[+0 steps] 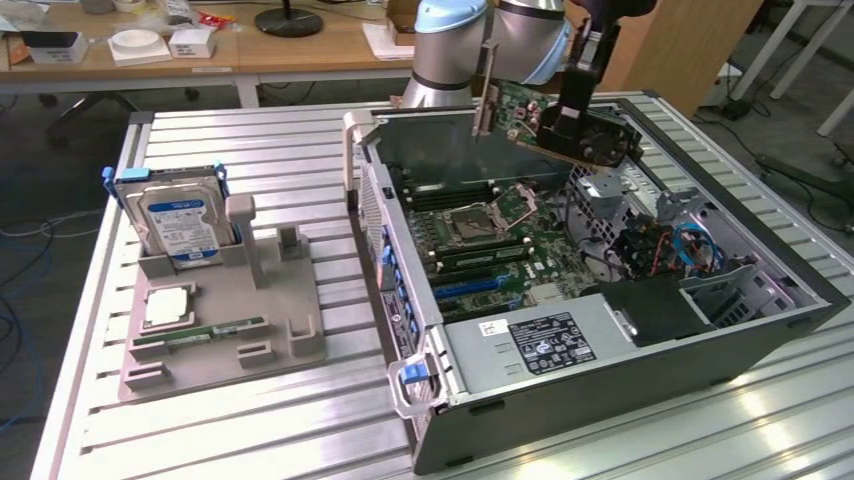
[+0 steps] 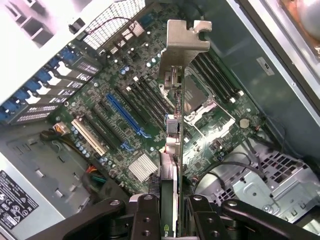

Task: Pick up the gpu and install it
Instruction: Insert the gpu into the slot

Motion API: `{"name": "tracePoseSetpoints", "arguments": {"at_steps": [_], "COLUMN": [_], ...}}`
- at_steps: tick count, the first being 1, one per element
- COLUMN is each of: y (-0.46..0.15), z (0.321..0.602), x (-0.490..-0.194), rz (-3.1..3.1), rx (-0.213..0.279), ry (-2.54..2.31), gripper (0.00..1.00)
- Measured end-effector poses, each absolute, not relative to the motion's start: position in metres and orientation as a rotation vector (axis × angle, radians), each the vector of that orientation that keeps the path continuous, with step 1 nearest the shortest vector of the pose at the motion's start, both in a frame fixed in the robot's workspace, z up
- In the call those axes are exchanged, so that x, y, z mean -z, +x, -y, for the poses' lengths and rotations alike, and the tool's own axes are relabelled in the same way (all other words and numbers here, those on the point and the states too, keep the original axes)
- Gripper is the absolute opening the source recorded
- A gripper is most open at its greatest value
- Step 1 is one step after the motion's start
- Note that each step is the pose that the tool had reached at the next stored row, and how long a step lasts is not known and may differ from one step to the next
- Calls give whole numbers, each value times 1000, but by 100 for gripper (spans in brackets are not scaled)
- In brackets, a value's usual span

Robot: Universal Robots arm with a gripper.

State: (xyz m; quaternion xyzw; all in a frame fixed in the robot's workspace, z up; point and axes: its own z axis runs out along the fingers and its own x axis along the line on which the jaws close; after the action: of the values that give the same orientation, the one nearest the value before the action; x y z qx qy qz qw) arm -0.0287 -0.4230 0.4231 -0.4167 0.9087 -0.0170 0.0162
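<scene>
The gpu [image 1: 561,125], a green-backed card with a black fan and a silver metal bracket, hangs in the air above the far end of the open computer case [image 1: 747,330]. My gripper [image 1: 567,120] is shut on it from above. In the wrist view the gpu [image 2: 172,135] runs edge-on away from my gripper [image 2: 170,220], its silver bracket [image 2: 182,42] at the far end. It hovers over the motherboard [image 2: 125,145], near the CPU socket [image 2: 205,107]. The card touches nothing in the case.
A grey fixture tray [image 1: 227,320] on the exterior view's left holds a hard drive with a blue label [image 1: 180,225], a CPU [image 1: 167,308] and a green memory stick [image 1: 200,333]. The power supply [image 1: 534,345] fills the case's near end. The slatted metal table [image 1: 267,140] surrounds everything.
</scene>
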Motion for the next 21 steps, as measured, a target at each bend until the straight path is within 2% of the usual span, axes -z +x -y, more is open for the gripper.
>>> {"name": "tracePoseSetpoints", "arguments": {"at_steps": [21], "y": [-30], "z": [423], "x": [-423], "rz": [-2644], "rx": [46], "ry": [-1629], "gripper": [26]}}
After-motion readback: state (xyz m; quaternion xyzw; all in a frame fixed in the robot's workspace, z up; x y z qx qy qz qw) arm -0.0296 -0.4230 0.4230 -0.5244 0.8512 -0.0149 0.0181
